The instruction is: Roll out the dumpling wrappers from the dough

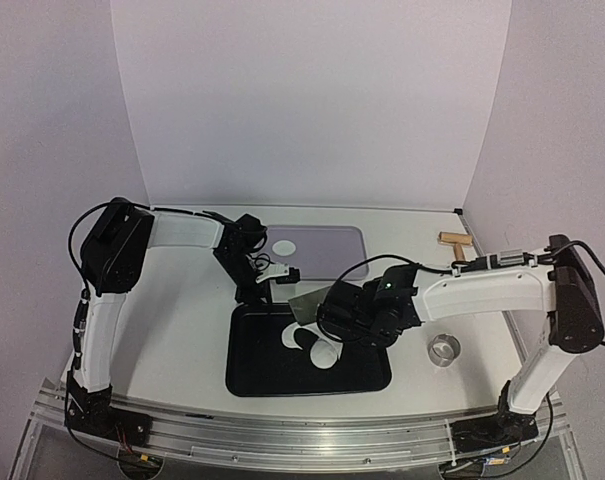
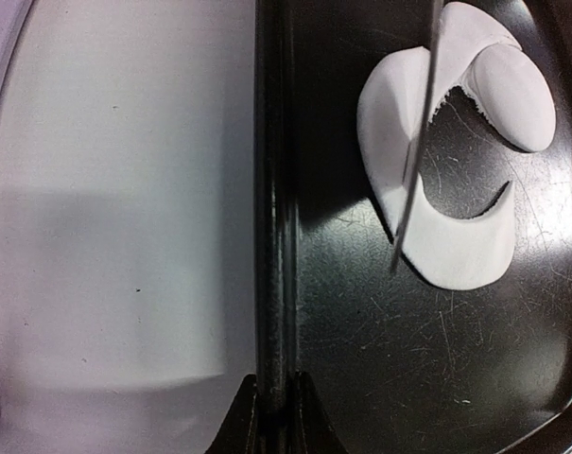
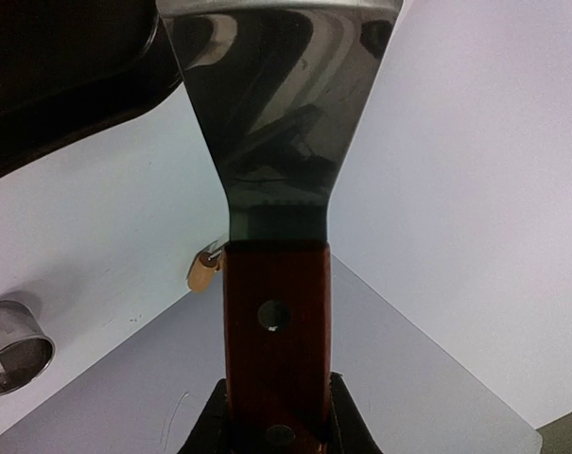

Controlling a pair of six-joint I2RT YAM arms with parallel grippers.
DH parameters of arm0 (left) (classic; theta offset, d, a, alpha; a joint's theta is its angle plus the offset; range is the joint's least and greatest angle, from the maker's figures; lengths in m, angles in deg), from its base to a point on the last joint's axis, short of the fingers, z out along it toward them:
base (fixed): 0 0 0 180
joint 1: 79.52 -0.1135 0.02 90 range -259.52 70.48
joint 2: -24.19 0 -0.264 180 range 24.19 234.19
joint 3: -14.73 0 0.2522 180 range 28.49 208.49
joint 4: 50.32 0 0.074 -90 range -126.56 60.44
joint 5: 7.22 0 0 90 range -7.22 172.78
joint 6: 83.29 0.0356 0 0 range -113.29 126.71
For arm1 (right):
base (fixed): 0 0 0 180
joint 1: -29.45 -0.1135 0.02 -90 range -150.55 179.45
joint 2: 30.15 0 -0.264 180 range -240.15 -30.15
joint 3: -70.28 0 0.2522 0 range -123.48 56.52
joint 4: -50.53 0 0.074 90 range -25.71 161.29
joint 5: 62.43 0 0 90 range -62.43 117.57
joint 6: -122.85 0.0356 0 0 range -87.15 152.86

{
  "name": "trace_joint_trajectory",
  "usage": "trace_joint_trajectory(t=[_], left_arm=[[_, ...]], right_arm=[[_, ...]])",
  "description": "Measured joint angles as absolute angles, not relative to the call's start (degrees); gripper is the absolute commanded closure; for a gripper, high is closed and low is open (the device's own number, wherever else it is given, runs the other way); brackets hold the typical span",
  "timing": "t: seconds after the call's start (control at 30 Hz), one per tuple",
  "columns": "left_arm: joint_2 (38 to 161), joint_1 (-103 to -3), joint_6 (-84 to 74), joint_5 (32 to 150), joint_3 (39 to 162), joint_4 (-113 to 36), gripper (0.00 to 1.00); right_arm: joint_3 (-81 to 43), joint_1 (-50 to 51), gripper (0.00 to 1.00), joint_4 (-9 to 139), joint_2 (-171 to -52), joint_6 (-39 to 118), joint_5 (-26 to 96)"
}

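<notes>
There's the left claw (image 2: 275,397) clamped on the tray (image 2: 274,189) rim, right claw (image 3: 276,402) gripping the spatula (image 3: 276,123), dough (image 2: 456,265) ahead-right of the left.

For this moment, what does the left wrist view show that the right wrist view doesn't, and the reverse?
Only the left wrist view: the white crescent-shaped dough with a round cut-out, lying in the black rectangular tray, and the left gripper shut on the tray's rim. Only the right wrist view: the red-brown wooden handle of the flat metal scraper, held in the right gripper, plus a small metal ring and a small wooden rolling pin. Both: the tray and the scraper's blade, edge-on from the left wrist, broadside from the right.
</notes>
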State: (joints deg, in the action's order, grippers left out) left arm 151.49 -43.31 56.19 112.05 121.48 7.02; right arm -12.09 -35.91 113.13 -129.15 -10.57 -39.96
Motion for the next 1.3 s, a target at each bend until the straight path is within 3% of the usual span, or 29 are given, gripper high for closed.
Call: trace_joint_trajectory(t=[0.3, 0.67, 0.97, 1.3], left_arm=[[151.49, -42.27, 56.38, 112.46, 121.41, 7.09, 1.00], [151.49, -42.09, 56.34, 112.76, 121.35, 7.50, 1.00], [151.49, -42.09, 56.29, 112.85, 121.35, 8.00, 1.00], [151.49, -42.09, 56.29, 113.05, 121.35, 8.01, 1.00]], right_arm=[[-12.83, -41.27, 1.00, 110.25, -124.49, -15.12, -35.75], [-3.56, -40.35, 1.00, 114.34, -110.42, -16.38, -37.79], [-0.98, -33.44, 1.00, 118.80, -112.37, -12.71, -36.67], [-1.00, -33.34, 1.00, 120.67, -112.32, -11.79, -33.44]])
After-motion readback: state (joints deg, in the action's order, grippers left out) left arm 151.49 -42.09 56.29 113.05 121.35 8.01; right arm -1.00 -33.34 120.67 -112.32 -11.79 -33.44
